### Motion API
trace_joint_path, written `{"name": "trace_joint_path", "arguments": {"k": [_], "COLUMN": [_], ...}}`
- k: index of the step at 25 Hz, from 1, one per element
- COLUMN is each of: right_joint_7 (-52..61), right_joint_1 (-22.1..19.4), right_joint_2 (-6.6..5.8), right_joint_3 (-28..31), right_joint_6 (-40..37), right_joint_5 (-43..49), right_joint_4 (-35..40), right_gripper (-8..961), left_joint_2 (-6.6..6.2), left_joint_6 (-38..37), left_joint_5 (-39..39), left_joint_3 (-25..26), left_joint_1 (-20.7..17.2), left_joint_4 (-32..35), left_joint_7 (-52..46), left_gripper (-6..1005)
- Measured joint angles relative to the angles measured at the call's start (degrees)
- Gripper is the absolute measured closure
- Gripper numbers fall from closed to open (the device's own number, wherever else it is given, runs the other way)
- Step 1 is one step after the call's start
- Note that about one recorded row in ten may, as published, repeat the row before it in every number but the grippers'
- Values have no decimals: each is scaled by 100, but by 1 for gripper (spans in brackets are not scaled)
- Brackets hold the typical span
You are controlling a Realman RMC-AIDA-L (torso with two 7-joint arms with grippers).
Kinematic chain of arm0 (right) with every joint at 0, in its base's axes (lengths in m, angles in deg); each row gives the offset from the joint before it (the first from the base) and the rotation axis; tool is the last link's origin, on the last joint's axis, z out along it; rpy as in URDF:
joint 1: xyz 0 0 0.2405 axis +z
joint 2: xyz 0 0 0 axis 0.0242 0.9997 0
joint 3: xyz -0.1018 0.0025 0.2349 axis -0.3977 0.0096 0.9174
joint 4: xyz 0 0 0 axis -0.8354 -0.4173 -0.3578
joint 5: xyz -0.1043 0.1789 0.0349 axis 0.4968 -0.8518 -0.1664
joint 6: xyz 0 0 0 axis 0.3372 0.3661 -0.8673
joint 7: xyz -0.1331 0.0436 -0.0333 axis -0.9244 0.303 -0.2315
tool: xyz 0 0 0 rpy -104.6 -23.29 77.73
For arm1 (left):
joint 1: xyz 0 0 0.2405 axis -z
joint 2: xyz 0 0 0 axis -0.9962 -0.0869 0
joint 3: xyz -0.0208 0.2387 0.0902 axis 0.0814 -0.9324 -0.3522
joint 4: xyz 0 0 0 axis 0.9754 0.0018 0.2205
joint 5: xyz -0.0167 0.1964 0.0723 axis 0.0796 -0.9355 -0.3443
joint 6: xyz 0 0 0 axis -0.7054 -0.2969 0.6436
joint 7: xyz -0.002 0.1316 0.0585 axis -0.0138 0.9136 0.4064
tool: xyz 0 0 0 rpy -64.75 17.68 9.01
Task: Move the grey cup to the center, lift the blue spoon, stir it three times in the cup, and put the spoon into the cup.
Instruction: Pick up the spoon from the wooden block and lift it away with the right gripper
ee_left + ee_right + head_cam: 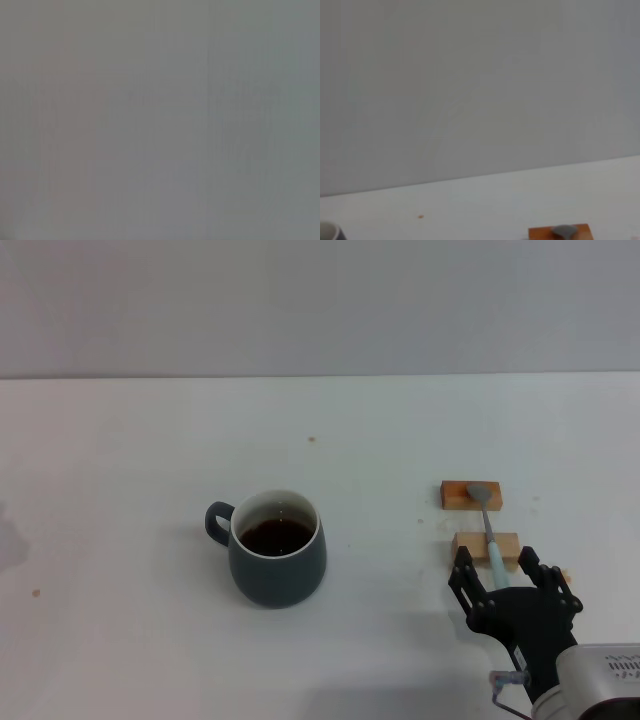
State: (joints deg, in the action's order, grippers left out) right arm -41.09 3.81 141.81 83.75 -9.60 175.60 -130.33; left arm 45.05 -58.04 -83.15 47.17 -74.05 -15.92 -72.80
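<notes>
A: Right gripper (pixel 505 568): where is it being held?

B: Low over the table (pixel 120 460), at the near right. Fingers (pixel 462 572) are being kept spread wide; nothing is being gripped between them.

A: Blue spoon (pixel 488 525)?

B: It is being carried on two wooden blocks (pixel 472 495) just beyond the fingertips. The bowl is lying on the far block, the pale handle is reaching back across the near block and into the gap between the open fingers. Contact cannot be told.

A: Grey cup (pixel 277 549)?

B: Well off to the gripper's left, upright, dark liquid inside, handle being pointed away from the gripper.

A: Left gripper?

B: Not being seen.
</notes>
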Motion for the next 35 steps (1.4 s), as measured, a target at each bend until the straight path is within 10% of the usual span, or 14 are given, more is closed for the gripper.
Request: {"name": "trace_joint_path", "arguments": {"k": [35], "right_joint_7": [-752], "right_joint_1": [124], "right_joint_2": [20], "right_joint_3": [9], "right_joint_6": [94], "right_joint_5": [-976], "right_joint_4": [-106], "right_gripper": [221], "left_joint_2": [0], "left_joint_6": [0], "left_joint_5": [0], "left_joint_3": [2], "left_joint_1": [2], "left_joint_4": [6], "left_joint_7": [0], "left_gripper": [999]}}
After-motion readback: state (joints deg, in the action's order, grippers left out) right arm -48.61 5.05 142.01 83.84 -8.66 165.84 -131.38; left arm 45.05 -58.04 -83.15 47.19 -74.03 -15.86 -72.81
